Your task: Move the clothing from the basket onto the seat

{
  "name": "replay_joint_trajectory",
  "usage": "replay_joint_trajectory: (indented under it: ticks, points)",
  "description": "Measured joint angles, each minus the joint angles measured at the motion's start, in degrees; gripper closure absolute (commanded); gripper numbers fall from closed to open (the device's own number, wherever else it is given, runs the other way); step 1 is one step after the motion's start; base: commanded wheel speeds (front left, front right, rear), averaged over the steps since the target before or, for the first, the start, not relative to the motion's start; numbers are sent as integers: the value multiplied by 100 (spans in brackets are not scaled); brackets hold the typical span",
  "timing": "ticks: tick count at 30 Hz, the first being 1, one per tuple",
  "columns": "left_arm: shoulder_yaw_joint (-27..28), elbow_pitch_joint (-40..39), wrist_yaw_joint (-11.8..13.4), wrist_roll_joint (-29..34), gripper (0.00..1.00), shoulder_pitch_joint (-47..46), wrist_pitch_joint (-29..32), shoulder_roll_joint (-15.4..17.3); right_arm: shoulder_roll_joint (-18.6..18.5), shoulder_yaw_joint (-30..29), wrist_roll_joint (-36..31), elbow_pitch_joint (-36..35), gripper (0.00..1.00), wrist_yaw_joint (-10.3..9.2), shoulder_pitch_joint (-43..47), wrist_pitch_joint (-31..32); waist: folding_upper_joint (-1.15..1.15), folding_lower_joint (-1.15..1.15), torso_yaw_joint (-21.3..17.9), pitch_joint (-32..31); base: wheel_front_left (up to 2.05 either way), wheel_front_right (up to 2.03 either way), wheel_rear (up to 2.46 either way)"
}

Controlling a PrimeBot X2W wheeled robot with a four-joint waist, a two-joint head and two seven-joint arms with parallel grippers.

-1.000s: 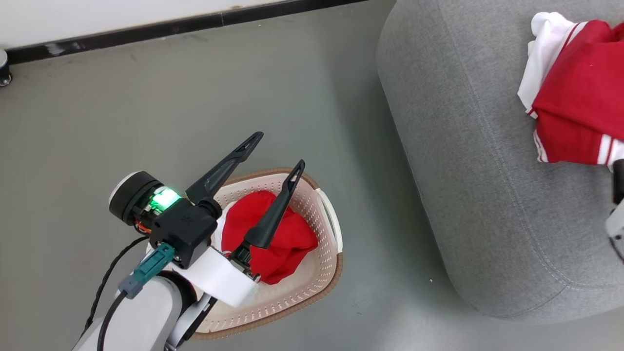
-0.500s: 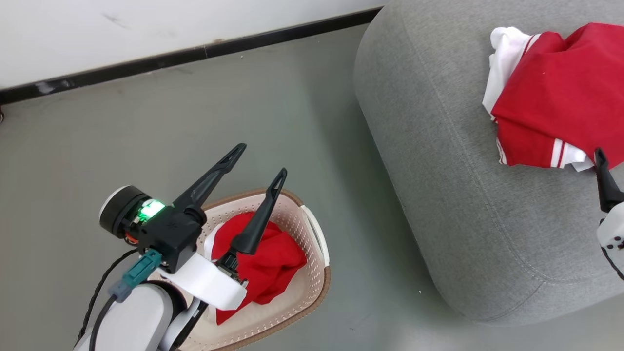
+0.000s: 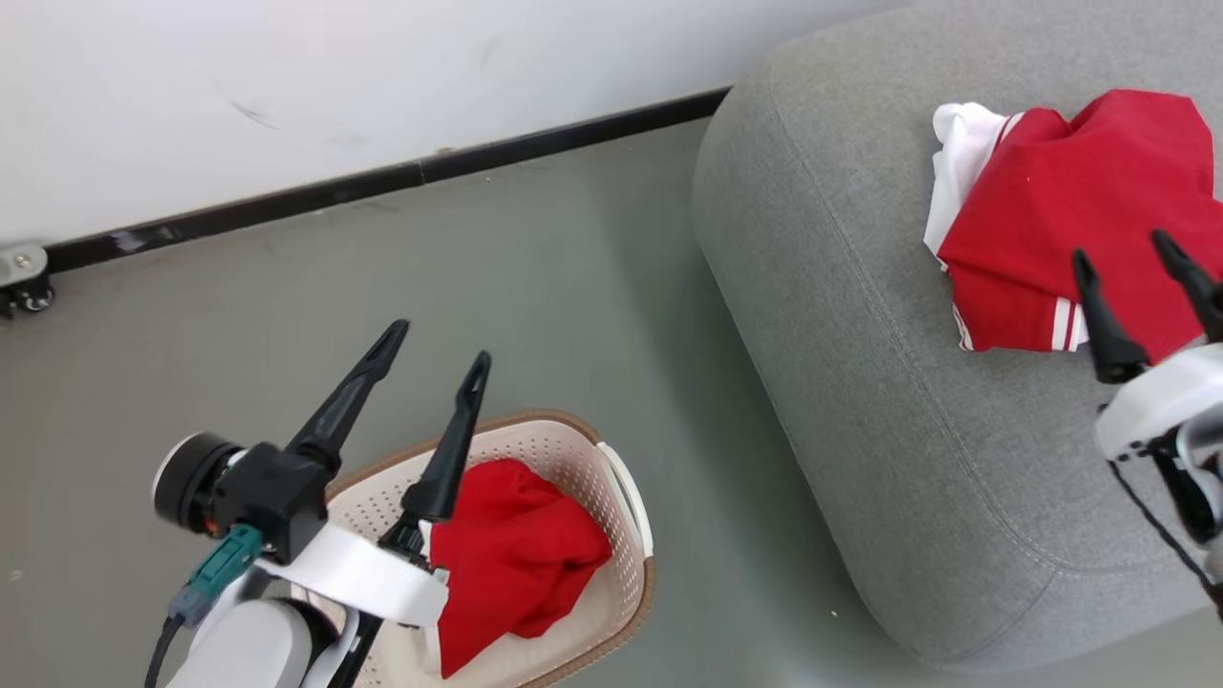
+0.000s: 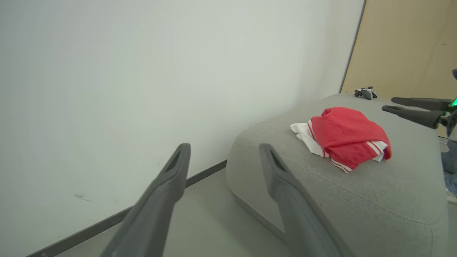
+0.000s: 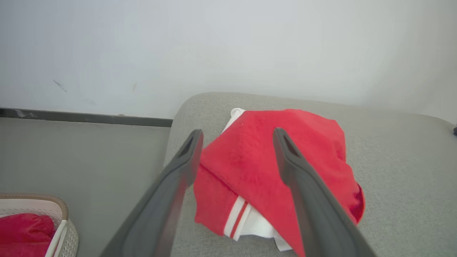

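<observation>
From the head: left gripper (image 3: 439, 340) raised above the laundry basket (image 3: 626, 497), fingers spread, pinching nothing; one red garment (image 3: 516, 564) crumpled inside. Right gripper (image 3: 1120, 245) over the grey sofa (image 3: 860, 334), fingers apart and empty, tips over the red-and-white garment (image 3: 1070, 201) lying near the sofa's rounded corner. In the left wrist view: a small grey controller (image 4: 365, 92) at the sofa's far edge. Open floor (image 3: 535, 287) between basket and sofa.

Black long-fingered left tool (image 3: 439, 344) joins a white forearm (image 3: 239, 650) with teal plug (image 3: 222, 564)
</observation>
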Motion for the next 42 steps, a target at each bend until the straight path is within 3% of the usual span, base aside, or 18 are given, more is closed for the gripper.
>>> replay_joint_trajectory:
  ticks: [10, 21, 42]
  points:
    - [388, 152, 393, -116, 0, 628, -90, 5, 321, 249, -18, -388, 0, 0, -216, -1, 0, 0, 315, -344, 0, 0, 0]
    - [564, 146, 634, -245, 0, 1018, -179, -66, 851, 343, -70, -748, 0, 0, -191, -18, 0, 0, 760, -669, 0, 0, 0]
    - [571, 175, 934, -188, 0, 1255, -189, -263, 1532, 74, -181, -1163, 0, -1, 962, -19, 0, 0, 1534, -1158, 0, 0, 0]
